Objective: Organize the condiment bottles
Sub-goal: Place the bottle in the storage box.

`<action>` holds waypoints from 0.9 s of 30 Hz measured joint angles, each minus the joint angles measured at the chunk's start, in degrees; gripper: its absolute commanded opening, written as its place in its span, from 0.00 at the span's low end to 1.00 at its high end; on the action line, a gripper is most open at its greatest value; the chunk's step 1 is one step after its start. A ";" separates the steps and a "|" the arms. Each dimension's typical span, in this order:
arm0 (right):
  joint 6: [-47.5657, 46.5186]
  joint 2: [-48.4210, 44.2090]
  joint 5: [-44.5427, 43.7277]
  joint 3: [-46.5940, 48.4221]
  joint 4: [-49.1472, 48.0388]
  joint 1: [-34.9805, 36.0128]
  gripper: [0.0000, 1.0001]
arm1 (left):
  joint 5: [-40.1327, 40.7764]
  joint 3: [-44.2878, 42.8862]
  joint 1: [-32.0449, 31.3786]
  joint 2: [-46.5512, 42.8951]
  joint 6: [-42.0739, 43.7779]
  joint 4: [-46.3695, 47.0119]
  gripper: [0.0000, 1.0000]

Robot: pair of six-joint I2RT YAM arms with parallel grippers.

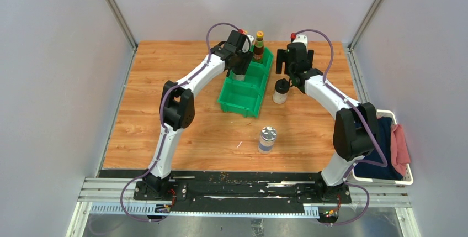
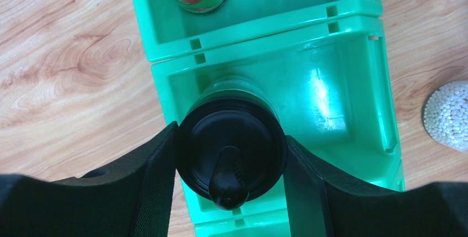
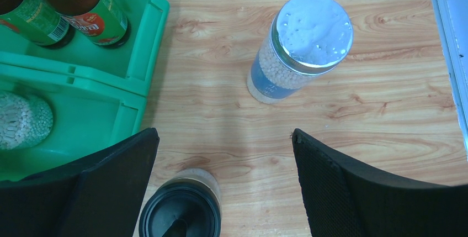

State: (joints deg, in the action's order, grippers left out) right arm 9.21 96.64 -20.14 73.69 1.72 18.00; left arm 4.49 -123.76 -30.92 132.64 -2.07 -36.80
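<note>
While clamping left gripper (image 2: 230,165) on one black-capped shaker (image 2: 243,137) in green bin's (image 2: 259,63) middle compartment, holds right gripper (image 3: 223,143) spread above second shaker (image 3: 179,209) on counter (image 3: 221,99) | done: both brown sauce bottles (image 3: 83,5) binned beyond left gripper | pending: second shaker, two silver-lidded jars (image 3: 309,32), unbinned

your table (image 1: 165,71) reads as wood-grain, smooth with a soft sheen. the green bin (image 2: 336,77) is glossy plastic, and bright highlights bounce off its floor. on the black-capped shaker (image 2: 232,148), that cap looks like smooth satin plastic. the pads (image 2: 146,193) on your left gripper (image 2: 230,137) are matt black with a fine woven texture, and it's the same on the right gripper (image 3: 223,132). the silver-lidded jar (image 3: 314,30) has a shiny metal-looking lid, a clear body and a glossy blue label. the brown sauce bottles (image 3: 83,2) are glossy with slick printed labels. in the white basket (image 1: 410,177) there's soft matt cloth (image 1: 400,148).
</note>
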 measured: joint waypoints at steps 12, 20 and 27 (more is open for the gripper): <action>-0.04 0.13 -0.02 0.83 0.00 0.02 0.95 | -0.20 0.00 0.11 0.09 -0.42 -0.02 0.46; -0.07 0.76 -0.02 0.92 0.02 0.04 0.95 | -0.44 -0.66 0.37 0.61 -0.98 -0.07 0.62; -0.09 0.87 -0.02 0.94 0.02 0.04 0.95 | -0.42 -0.96 0.39 0.85 -1.18 -0.07 0.66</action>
State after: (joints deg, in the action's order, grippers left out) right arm 9.13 97.51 -20.16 74.63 1.74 18.04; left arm 4.08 -124.73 -30.52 133.49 -3.25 -36.86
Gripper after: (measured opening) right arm 0.947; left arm 0.634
